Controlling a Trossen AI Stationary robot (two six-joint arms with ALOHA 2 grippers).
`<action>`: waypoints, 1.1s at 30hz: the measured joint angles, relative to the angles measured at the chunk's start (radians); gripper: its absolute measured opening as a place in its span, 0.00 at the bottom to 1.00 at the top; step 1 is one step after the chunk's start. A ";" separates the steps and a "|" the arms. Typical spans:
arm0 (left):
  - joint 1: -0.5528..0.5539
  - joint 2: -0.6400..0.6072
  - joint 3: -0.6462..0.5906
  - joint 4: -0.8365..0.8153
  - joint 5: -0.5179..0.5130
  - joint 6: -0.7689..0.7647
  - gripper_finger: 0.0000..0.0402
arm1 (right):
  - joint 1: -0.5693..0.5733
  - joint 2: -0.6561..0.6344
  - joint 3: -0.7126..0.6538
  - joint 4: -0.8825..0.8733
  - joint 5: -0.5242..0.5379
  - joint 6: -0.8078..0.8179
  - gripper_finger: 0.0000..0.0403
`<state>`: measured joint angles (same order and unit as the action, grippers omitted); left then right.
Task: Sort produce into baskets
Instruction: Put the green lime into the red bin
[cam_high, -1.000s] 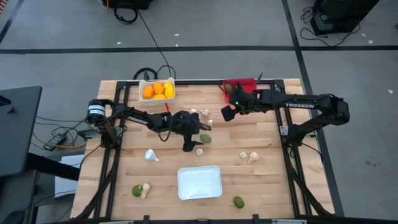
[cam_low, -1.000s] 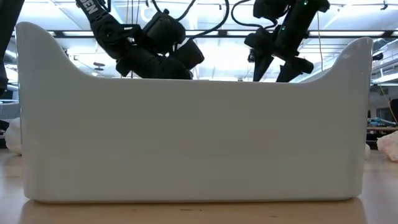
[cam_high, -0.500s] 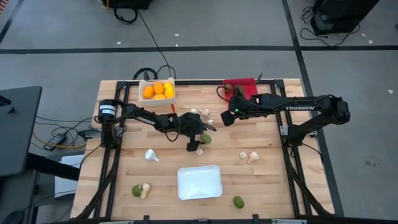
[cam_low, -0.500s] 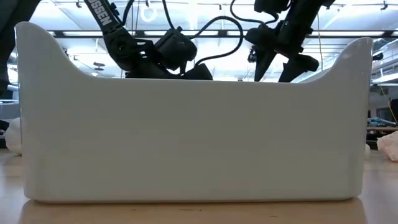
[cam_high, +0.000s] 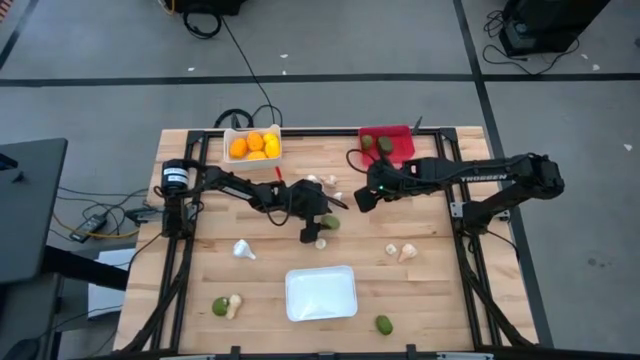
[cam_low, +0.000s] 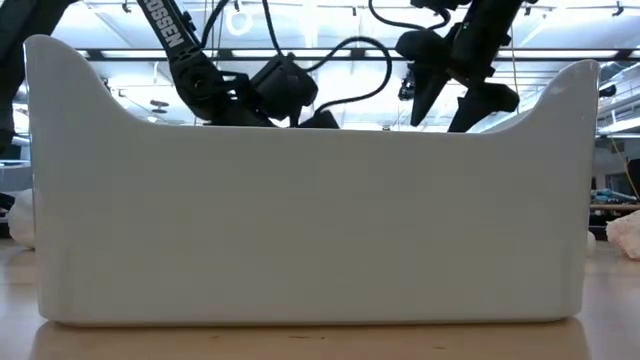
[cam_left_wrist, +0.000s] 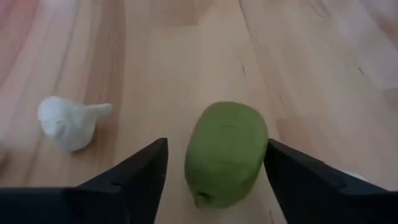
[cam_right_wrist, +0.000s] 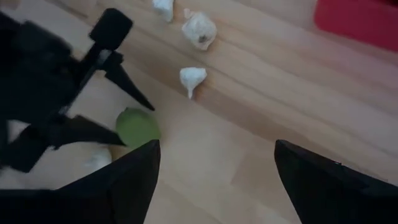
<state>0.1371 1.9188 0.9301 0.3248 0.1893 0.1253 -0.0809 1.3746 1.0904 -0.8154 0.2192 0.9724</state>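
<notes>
- While the wooden table (cam_high: 420, 290) is being viewed from above, the left end effector (cam_high: 322, 222) is being held low at the middle of the frame, its fingers (cam_left_wrist: 140, 174) standing apart on either side of a green fruit (cam_left_wrist: 225, 152) lying on the wood; contact cannot be told, so nothing is being gripped.
- A white garlic bulb (cam_left_wrist: 69, 122) is lying just beside that fruit, apart from it.
- The right end effector (cam_high: 360, 195) is being held above the table just right of centre, its fingers (cam_right_wrist: 118, 186) spread wide and empty.
- Orange fruits (cam_high: 253, 145) are being held in the white bin (cam_high: 231, 132) at the upper left of the table, and green fruits (cam_high: 376, 143) in the red bin (cam_high: 400, 133) at the upper right.
- The shallow white tray (cam_high: 320, 294) is sitting at lower centre, with more garlic bulbs (cam_high: 400, 251) and another green fruit (cam_high: 383, 323) scattered near it.
</notes>
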 joint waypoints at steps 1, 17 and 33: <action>0.000 0.007 0.000 0.008 0.000 -0.001 0.64 | 0.007 0.000 0.000 0.001 -0.001 0.008 0.80; 0.008 -0.150 0.000 0.006 0.108 -0.244 0.33 | 0.107 0.036 0.000 0.221 -0.088 0.115 0.76; 0.047 -0.475 0.000 -0.043 0.163 -0.117 0.35 | 0.099 0.019 0.000 0.659 -0.069 0.267 0.74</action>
<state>0.1837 1.4438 0.9298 0.2815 0.3519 0.0086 0.0177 1.3933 1.0909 -0.1561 0.1502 1.2392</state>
